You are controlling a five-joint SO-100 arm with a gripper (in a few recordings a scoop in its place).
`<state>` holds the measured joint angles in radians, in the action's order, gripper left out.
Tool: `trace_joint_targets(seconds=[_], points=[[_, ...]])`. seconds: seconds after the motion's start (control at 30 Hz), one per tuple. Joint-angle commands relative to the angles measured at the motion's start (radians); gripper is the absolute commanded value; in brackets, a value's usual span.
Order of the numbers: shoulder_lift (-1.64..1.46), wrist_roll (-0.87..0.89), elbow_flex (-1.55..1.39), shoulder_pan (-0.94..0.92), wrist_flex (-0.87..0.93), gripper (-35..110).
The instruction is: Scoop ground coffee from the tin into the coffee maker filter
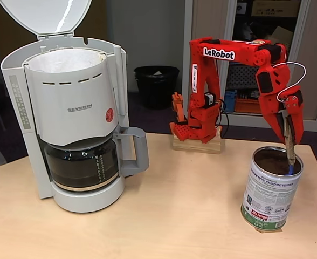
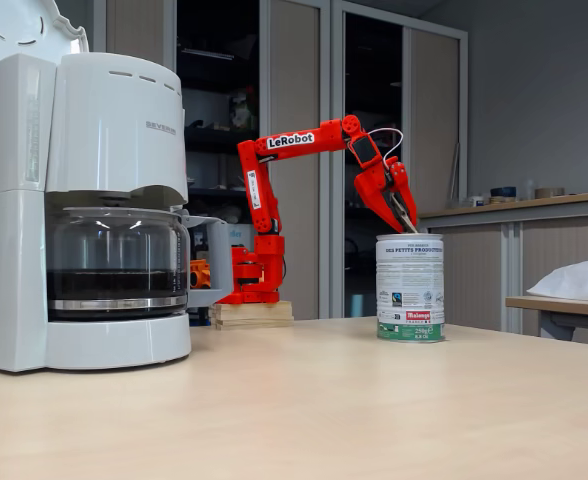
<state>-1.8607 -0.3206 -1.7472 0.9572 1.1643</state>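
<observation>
One red arm reaches down over the tin [image 1: 271, 189] at the right of the tabletop [image 1: 169, 216]. Its pincer [image 1: 289, 137] grips what may be a scoop [image 1: 289, 145], dipping into the ground coffee [image 1: 269, 161]. The coffee maker filter [image 1: 64, 60] sits far left.

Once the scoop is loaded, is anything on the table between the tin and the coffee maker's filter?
Nothing visible. The pincer holds a scoop dipped into the tin. The tabletop between it and the coffee maker is bare, and the lid stands open above the filter.
</observation>
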Motion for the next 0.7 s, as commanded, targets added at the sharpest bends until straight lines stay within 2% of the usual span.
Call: trace_joint_targets(seconds=[0.0,0.37,0.67], points=[[-0.089,0.094,-0.075,0.032,-0.092,0],[-0.341,0.25,-0.316,0.018,-0.232,0],[-0.597,0.284,-0.551,0.008,-0.334,0]])
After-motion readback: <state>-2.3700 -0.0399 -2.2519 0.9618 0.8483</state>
